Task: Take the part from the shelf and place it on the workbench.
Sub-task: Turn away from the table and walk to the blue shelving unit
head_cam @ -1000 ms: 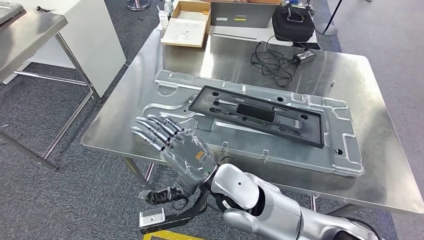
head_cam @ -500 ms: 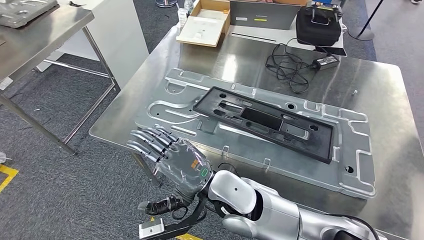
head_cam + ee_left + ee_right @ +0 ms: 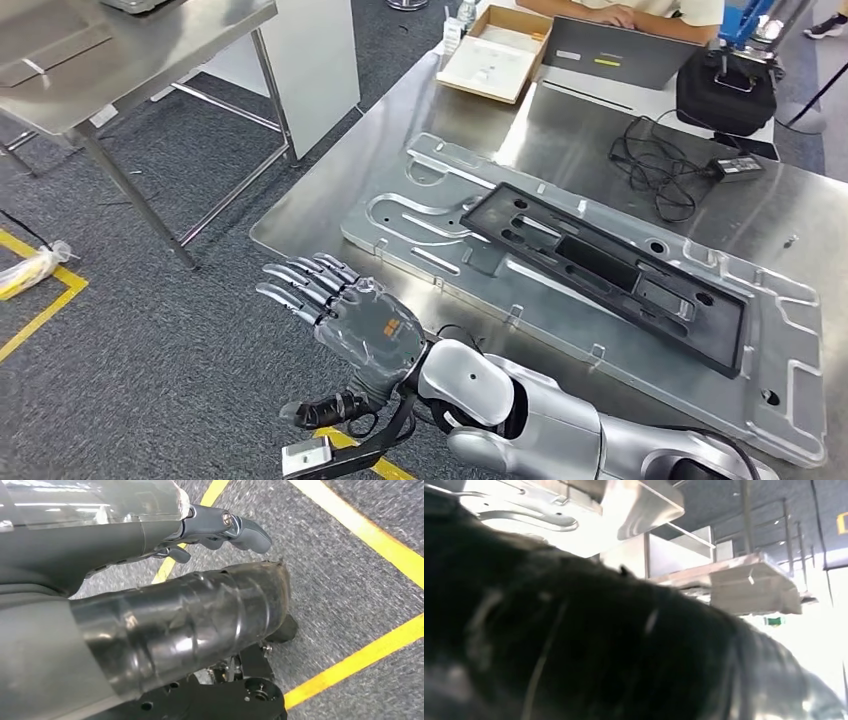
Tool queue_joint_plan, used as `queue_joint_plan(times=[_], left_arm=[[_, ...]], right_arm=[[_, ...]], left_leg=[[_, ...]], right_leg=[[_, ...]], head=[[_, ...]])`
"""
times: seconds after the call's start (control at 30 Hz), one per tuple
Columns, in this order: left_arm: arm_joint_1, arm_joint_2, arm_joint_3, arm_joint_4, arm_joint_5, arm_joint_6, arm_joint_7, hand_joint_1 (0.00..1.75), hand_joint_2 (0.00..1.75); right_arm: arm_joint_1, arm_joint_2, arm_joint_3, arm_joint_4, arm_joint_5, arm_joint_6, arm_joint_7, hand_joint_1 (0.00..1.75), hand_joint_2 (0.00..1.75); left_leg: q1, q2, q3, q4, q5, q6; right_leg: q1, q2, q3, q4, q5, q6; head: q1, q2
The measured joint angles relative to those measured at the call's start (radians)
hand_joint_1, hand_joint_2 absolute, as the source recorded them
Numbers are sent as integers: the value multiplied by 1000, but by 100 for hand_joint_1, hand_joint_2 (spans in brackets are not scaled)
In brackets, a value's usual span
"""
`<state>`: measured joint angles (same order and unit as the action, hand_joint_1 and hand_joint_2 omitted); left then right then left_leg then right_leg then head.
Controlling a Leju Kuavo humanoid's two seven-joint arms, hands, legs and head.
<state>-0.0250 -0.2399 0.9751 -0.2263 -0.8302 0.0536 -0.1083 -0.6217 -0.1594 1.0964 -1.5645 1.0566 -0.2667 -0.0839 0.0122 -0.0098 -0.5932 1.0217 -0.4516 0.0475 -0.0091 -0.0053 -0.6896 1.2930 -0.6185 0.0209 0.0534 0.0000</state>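
- Though it lies flat on the steel workbench (image 3: 330, 190), the black plastic frame (image 3: 610, 270) atop the stamped metal panel (image 3: 560, 300) sits well beyond the fingertips.
- Right hand (image 3: 345, 315): fingers apart, holding nothing; left hand (image 3: 150, 540) likewise.
- Frame looks light, stiff, thin; grip a long edge.

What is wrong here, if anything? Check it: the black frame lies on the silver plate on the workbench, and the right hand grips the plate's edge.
The grip is wrong. In the head view the right hand holds nothing: fingers spread, off the workbench, over the carpet. The black frame does lie on the silver plate.
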Motion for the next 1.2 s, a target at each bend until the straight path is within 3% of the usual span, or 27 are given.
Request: queue_joint_plan(times=[0.03,0.07,0.1,0.17,0.23,0.3,0.33,0.4,0.47,0.53,0.57,0.6,0.67,0.73,0.8,0.83,0.9,0.97,1.0,1.03,1.07,1.1,1.17,1.2], left_arm=[[1,0,0,0,-2,1,0,0,0],[1,0,0,0,-3,1,1,0,0],[1,0,0,1,-5,2,1,0,0],[0,0,0,1,-7,4,1,0,0],[-1,0,0,2,-7,6,2,0,0],[0,0,0,3,-8,8,3,0,0],[2,1,0,3,-8,9,3,0,0],[2,3,0,4,-8,10,3,0,0],[0,3,0,4,-8,10,3,0,0],[-1,3,0,4,-9,10,3,0,0],[0,4,0,4,-9,10,3,0,0],[1,4,0,4,-9,11,3,0,0],[1,6,0,4,-12,12,3,0,0],[-2,7,-1,5,-14,13,2,0,0],[-1,7,-1,5,-15,13,1,0,0],[0,8,-1,5,-15,13,0,0,0],[1,8,-1,5,-15,13,-1,0,0],[-1,8,-1,5,-15,13,-2,0,0],[-1,8,-1,5,-15,14,-2,0,0],[-1,8,-1,5,-14,13,-2,0,0],[0,8,-1,5,-14,13,-2,0,0],[0,8,-1,5,-14,13,-2,0,0],[-1,6,-1,6,-14,12,-3,0,0],[-2,5,-1,7,-14,12,-4,0,0]], right_arm=[[0,-2,0,0,-2,2,0,0,0],[0,-4,0,0,-4,4,0,0,0],[-1,-4,0,0,-6,7,0,0,0],[-3,-5,0,0,-10,13,0,0,0],[-7,-7,0,0,-14,17,0,0,0],[-11,-8,0,-2,-17,20,0,0,0],[-13,-8,0,-2,-18,21,0,0,0],[-17,-7,0,-4,-19,24,0,0,0],[-18,-7,0,-3,-19,26,0,0,0],[-17,-7,0,-3,-19,29,0,0,0],[-17,-7,0,-3,-19,30,0,0,0],[-18,-7,0,-3,-20,31,0,0,0],[-19,-7,0,-3,-23,34,0,0,0],[-22,-7,0,-3,-27,38,0,0,0],[-25,-7,0,-3,-30,41,0,0,0],[-27,-8,0,-3,-31,42,0,0,0],[-29,-8,0,-4,-31,43,0,0,0],[-29,-10,0,-5,-31,43,0,0,0],[-28,-13,0,-6,-31,43,0,0,0],[-26,-15,0,-5,-31,44,0,0,0],[-25,-16,0,-5,-31,44,0,0,0],[-25,-17,0,-5,-31,45,0,0,0],[-28,-17,0,-6,-31,46,0,0,0],[-30,-17,0,-6,-31,46,0,0,0]], left_leg=[[-1,-13,0,0,0,0],[-1,-26,1,1,0,0],[-1,-39,2,1,0,0],[-1,-64,3,4,-1,-3],[2,-85,-4,5,1,-14],[5,-103,-9,2,5,-28],[5,-99,-12,6,2,-34],[1,-60,-37,59,-32,-42],[4,-13,-97,178,-91,-50],[10,2,-140,261,-114,-59],[13,6,-136,253,-99,-63],[15,14,-112,208,-69,-65],[13,51,-42,77,-15,-65],[7,71,-9,11,0,-52],[4,53,-11,9,-2,-36],[4,44,-11,8,-1,-30],[6,25,-10,5,1,-18],[5,5,-10,4,2,-10],[3,-6,-10,4,3,-7],[1,-19,-10,4,3,-6],[-2,-33,-8,4,3,-5],[-4,-48,-6,5,3,-5],[-9,-74,-3,5,3,-5],[-8,-86,-4,5,3,-6]], right_leg=[[0,1,-14,21,4,0],[0,3,-8,3,29,-2],[0,11,14,-50,68,-5],[-1,53,71,-184,135,-16],[0,82,97,-248,150,-24],[0,69,102,-259,149,-30],[-2,58,108,-268,151,-35],[-8,30,122,-286,157,-45],[-6,2,128,-292,156,-50],[-5,-26,128,-291,152,-50],[-6,-38,129,-289,150,-48],[-7,-50,131,-287,147,-44],[-7,-70,133,-278,137,-32],[-1,-86,134,-269,128,-20],[1,-102,137,-268,125,-11],[-1,-98,139,-265,119,-6],[-8,-56,123,-221,83,3],[-9,-9,66,-100,20,3],[-8,-2,30,-33,-5,2],[-6,1,4,11,-11,-1],[-3,4,-5,18,4,-6],[0,9,6,-18,39,-13],[4,46,59,-152,120,-36],[6,68,82,-207,143,-45]], head=[[0,0],[0,0],[0,0],[0,0],[0,0],[1,0],[0,0],[-4,0],[-7,0],[-7,0],[-7,0],[-7,0],[-8,0],[-7,0],[-6,0],[-6,0],[-6,0],[-6,0],[-6,0],[-6,0],[-6,0],[-6,0],[-7,0],[-7,0]])
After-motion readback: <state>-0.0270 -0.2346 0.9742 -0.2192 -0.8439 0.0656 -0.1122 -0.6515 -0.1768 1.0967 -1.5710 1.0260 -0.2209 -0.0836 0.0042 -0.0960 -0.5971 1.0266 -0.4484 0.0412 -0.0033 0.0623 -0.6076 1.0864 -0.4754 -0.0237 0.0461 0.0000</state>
